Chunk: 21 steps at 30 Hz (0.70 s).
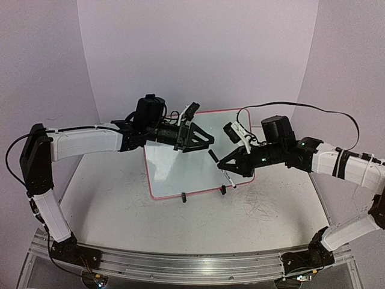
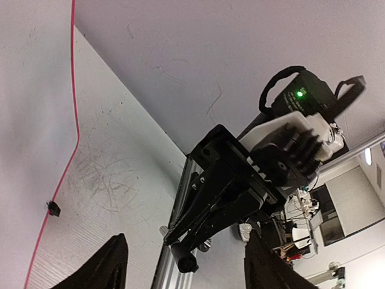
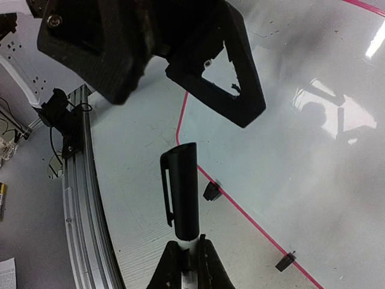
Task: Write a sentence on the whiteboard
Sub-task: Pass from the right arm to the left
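Pale lilac walls (image 1: 198,54) close in behind a white worktop (image 1: 271,211) marked with faint grey scribbles. Two white arms reach in from the sides of the overhead frame. At its centre stands one small white whiteboard with a thin red-pink rim (image 1: 174,168), propped on two black clip feet (image 1: 183,196). We see no writing on it, so the sentence is not yet begun.

The left end effector (image 1: 209,141) hovers before the board's upper middle, jaws apart and empty. The right end effector (image 1: 224,165), at the board's lower right corner, is clamped on one white marker pen (image 1: 228,177). Its black clipped cap (image 3: 182,192) points up at the left one's fingers.

We judge uncapping to be the step in hand. Next, the left jaws need to line up around the cap, close, and pull it straight off.
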Tool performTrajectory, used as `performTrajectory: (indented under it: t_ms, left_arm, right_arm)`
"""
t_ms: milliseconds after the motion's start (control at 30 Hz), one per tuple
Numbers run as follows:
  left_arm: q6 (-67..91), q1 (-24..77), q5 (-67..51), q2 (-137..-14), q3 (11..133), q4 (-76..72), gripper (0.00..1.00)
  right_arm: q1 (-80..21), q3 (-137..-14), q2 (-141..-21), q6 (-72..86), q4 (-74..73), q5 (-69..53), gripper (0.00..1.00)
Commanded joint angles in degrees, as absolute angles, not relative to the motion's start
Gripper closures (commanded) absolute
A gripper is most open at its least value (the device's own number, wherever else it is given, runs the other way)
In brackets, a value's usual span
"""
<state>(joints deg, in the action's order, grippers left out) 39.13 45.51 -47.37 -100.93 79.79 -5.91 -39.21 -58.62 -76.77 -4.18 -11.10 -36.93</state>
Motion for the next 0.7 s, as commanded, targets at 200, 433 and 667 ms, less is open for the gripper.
performTrajectory:
  t_ms: [200, 433, 667]
  left_arm:
    - [37.2, 48.2, -47.7, -104.5, 82.5, -0.8, 0.57]
    - [33.1, 49.0, -45.7, -104.3, 83.8, 4.1, 0.64]
    - [32.1, 49.0, -44.5, -103.3, 83.4, 4.7, 0.70]
  right_arm:
    - [-41.4, -61.8, -78.0, -6.2, -9.3, -35.9, 1.00]
    - [-41.7, -62.1, -79.2, -6.1, -9.1, -34.6, 1.00]
    - [-41.7, -62.3, -80.0, -6.0, -9.1, -34.2, 1.00]
